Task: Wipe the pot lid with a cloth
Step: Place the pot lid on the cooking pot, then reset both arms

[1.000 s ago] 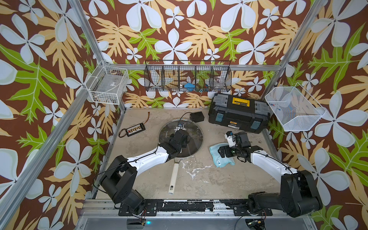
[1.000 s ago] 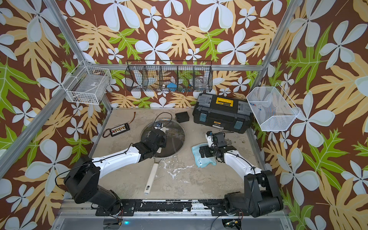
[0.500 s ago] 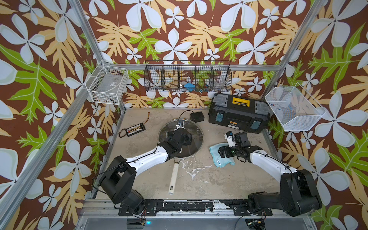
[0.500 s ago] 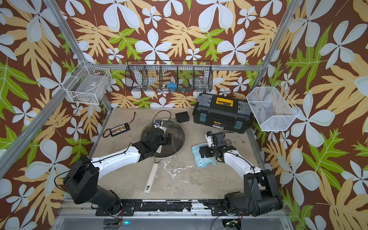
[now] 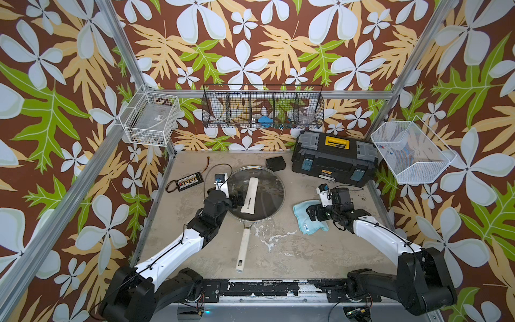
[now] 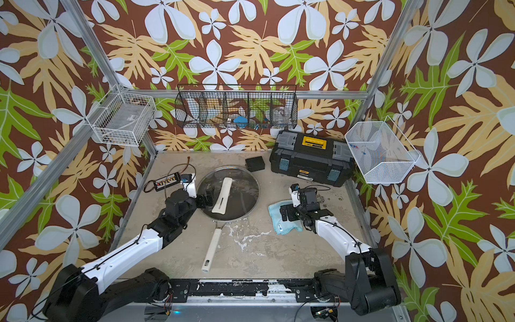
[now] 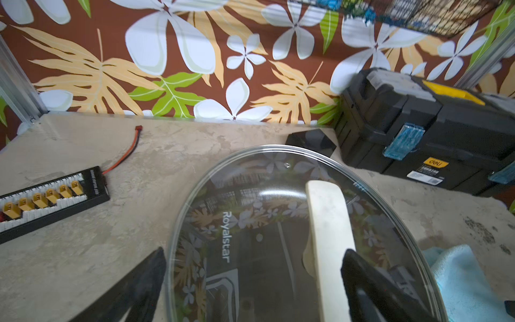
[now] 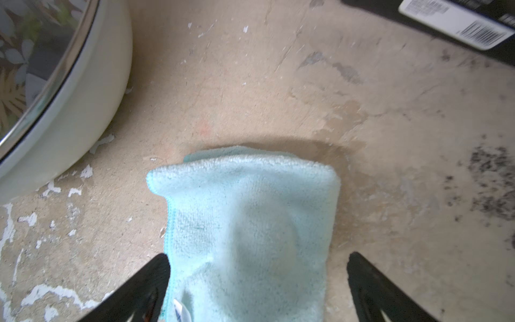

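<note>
Both wide open, empty: left end effector (image 5: 239,200) is left of the cream bar handle (image 5: 250,192) of the round glass pot lid (image 5: 269,188); right end effector (image 5: 313,212) hovers over the fluffy blue cloth (image 5: 301,218) on the mottled desk (image 5: 292,251).

Walled on three sides in brown floral wallpaper (image 5: 250,41); framed by aluminium posts (image 5: 125,47); floored with a worn, paint-flecked beige bench (image 5: 306,251).

I have the white-and-black left arm (image 5: 178,248) stretched from its near-left base toward the far middle, its black left gripper (image 5: 240,200) raised, jaws spread wide. The matching right arm (image 5: 381,234) bends leftward, and its black right gripper (image 5: 315,213) points down, equally wide.
</note>
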Motion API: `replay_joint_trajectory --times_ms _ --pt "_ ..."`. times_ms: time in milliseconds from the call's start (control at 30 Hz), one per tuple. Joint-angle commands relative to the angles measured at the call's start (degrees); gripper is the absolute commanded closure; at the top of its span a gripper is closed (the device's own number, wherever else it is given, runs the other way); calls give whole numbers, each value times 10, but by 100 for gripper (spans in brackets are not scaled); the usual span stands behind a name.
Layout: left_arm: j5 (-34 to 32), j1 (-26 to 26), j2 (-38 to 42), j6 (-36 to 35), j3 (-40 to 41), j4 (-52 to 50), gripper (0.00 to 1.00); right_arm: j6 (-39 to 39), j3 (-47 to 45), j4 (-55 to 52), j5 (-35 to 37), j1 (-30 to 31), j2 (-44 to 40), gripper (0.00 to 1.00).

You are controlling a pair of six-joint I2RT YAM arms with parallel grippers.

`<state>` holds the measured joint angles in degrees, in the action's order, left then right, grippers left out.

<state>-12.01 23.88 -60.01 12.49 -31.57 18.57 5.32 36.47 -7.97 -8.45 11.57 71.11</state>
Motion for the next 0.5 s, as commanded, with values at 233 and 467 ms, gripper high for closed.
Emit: replay_joint_trajectory --times_ms 233,467 --pt "88 -96 23 -9 56 97 0 -4 -30 138 68 -16 -37 0" --pt "97 -150 41 -15 143 211 0 -25 -127 327 78 -38 -72 0"
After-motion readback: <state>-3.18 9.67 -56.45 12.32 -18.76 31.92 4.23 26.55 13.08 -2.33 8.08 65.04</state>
